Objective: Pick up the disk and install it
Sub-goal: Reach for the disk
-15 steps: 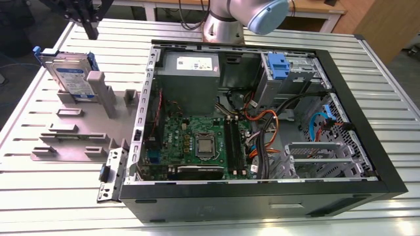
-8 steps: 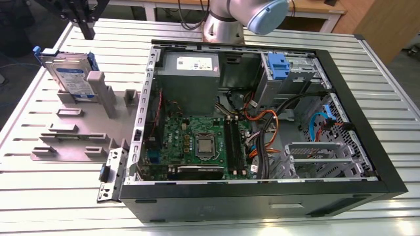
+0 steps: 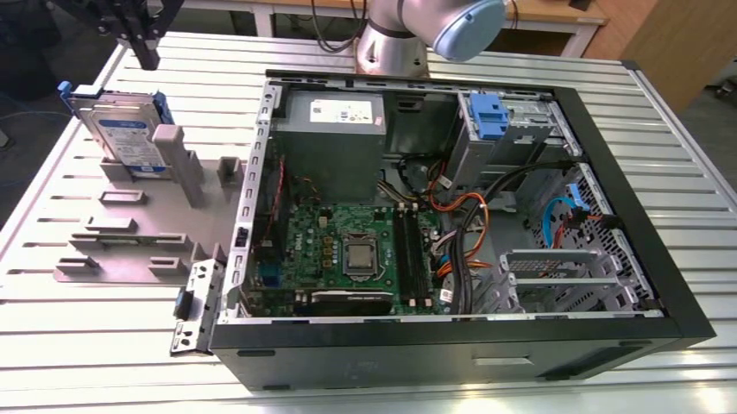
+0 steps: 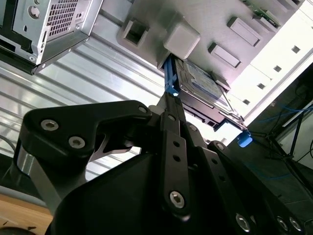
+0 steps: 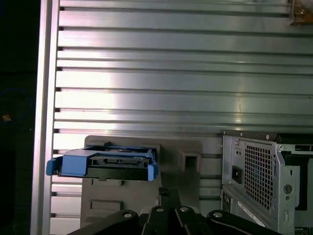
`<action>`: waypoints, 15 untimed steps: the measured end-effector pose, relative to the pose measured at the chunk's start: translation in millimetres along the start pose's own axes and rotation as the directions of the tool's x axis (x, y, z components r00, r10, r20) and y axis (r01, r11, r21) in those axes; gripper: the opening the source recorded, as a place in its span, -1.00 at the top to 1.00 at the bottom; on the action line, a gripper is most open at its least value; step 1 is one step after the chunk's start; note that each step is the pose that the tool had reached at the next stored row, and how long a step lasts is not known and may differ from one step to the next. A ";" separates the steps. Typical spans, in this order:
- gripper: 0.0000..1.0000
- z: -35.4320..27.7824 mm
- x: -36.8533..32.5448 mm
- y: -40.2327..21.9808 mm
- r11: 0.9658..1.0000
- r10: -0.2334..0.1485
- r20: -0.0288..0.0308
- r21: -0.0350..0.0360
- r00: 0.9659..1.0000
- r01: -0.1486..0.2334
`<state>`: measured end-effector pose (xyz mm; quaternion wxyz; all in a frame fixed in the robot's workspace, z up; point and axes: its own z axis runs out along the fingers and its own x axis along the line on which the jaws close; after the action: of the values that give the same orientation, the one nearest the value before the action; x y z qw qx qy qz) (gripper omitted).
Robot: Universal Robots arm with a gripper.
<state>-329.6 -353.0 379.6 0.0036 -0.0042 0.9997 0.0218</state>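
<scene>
The disk [image 3: 124,138] stands propped in a slot of a grey moulded plastic holder [image 3: 144,237] on the table [image 3: 92,345], at the exterior view's left, well apart from the open computer case [image 3: 627,185]. It is a flat silver rectangle leaning back rather than lying down, so its long axis runs steeply upward, with the white-and-blue labelled face turned toward the exterior camera. Blue plastic rails frame its edges, and a blue tab juts from its upper corner toward the exterior view's left. In the first wrist view the disk [image 5: 120,164] presents its upper end: a dark strip between the two blue rails. In the second wrist view the disk [image 4: 200,78] tilts against a blocky grey post of the holder.

The black pincer [image 3: 148,53] hangs above the disk, not touching it, its fingers together and holding nothing; its linkage narrows to one tip in both wrist views [image 5: 168,192] [image 4: 168,105].

The table is ribbed, shiny aluminium.
</scene>
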 end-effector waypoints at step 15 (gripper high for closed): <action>0.79 1.6 13.9 0.2 1.000 -0.002 -0.001 0.000 1.000 0.002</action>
<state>-343.5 -352.8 377.9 0.0033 -0.0054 0.9997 0.0218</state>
